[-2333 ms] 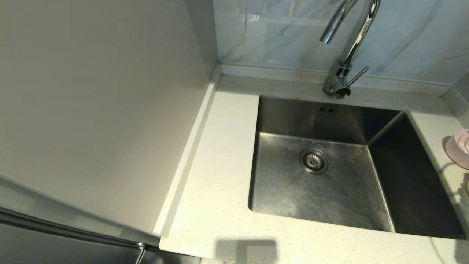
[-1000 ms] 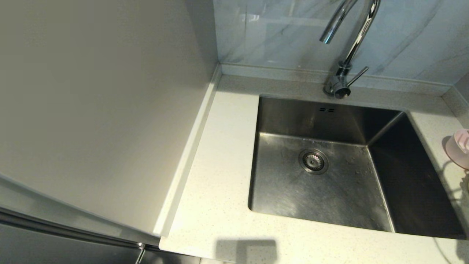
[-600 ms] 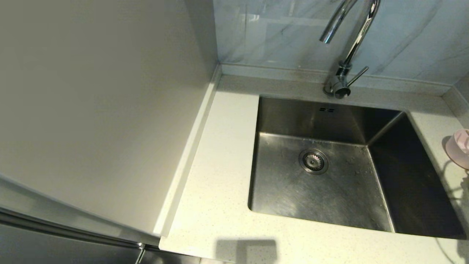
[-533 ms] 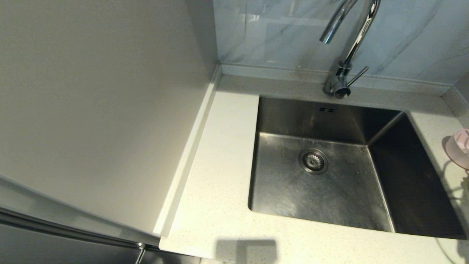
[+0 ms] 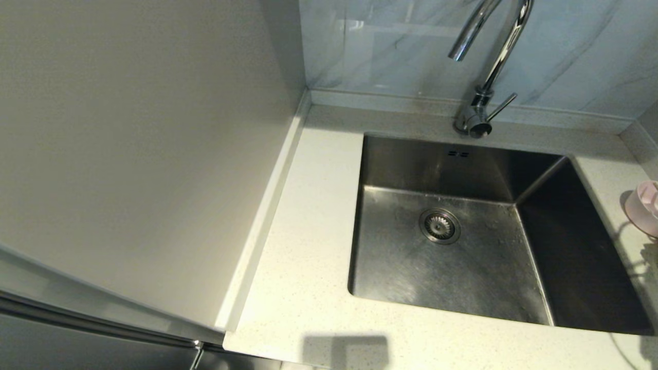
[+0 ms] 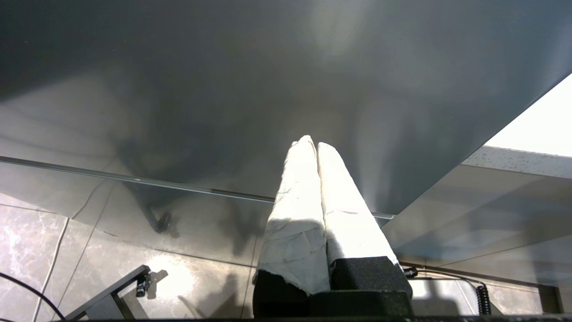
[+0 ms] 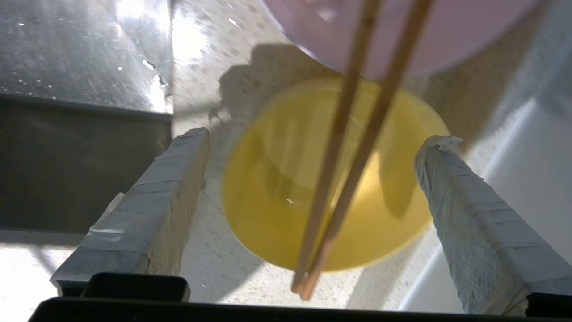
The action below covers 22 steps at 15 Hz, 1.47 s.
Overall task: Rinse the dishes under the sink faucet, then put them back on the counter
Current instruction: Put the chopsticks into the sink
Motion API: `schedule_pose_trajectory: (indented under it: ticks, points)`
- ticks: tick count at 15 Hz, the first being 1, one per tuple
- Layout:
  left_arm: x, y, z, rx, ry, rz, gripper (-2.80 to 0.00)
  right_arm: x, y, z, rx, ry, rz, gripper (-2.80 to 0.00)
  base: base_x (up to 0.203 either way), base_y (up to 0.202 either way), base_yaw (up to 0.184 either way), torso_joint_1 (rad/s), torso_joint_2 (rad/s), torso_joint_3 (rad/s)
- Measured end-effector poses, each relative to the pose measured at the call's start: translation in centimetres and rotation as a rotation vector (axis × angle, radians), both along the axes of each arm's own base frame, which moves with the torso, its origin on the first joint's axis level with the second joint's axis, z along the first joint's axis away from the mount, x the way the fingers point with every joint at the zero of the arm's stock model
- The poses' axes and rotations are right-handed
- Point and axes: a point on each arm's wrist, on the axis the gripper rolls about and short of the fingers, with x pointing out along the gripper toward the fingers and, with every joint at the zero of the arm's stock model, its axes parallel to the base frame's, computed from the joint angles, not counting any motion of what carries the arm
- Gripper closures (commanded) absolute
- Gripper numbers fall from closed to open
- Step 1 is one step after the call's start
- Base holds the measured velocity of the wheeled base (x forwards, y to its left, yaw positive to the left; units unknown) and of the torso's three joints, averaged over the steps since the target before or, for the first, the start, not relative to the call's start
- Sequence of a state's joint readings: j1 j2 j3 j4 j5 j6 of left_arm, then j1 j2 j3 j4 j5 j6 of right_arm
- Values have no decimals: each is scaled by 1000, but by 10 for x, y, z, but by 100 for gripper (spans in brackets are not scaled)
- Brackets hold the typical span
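In the right wrist view my right gripper is open above the counter, its taped fingers on either side of the small yellow bowl. Two brown chopsticks lie across the yellow bowl and reach up over the pale pink bowl beyond it. The head view shows only the pink bowl's edge at the far right, beside the steel sink and well to the right of the chrome faucet. My left gripper is shut and empty, down beside a grey cabinet.
A tall grey panel walls off the counter's left side. The sink's dark wall lies just past one right finger. A low raised edge runs next to the other finger. Floor tiles show below the left gripper.
Shadows on the counter at the far right have shifted slightly. The pink bowl's edge, the sink and the faucet stay where they were.
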<state>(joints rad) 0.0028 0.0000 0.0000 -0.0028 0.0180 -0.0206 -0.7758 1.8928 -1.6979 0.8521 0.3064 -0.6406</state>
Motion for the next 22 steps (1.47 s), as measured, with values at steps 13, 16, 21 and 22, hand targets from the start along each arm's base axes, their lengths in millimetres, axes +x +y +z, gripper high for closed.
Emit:
schedule_pose_trajectory:
  ticks: [13,16,21,22]
  points:
    - [0,0,0,0,0,0,0,21,-5,2,-15,-23,2,-280,0,0,0,0,0,0]
    - [0,0,0,0,0,0,0,22,-5,2,-15,-23,2,-280,0,0,0,0,0,0]
    - [0,0,0,0,0,0,0,25,-8,5,-29,-35,1,-280,0,0,0,0,0,0]
    - [0,0,0,0,0,0,0,26,-9,6,-36,-35,-3,-280,0,0,0,0,0,0]
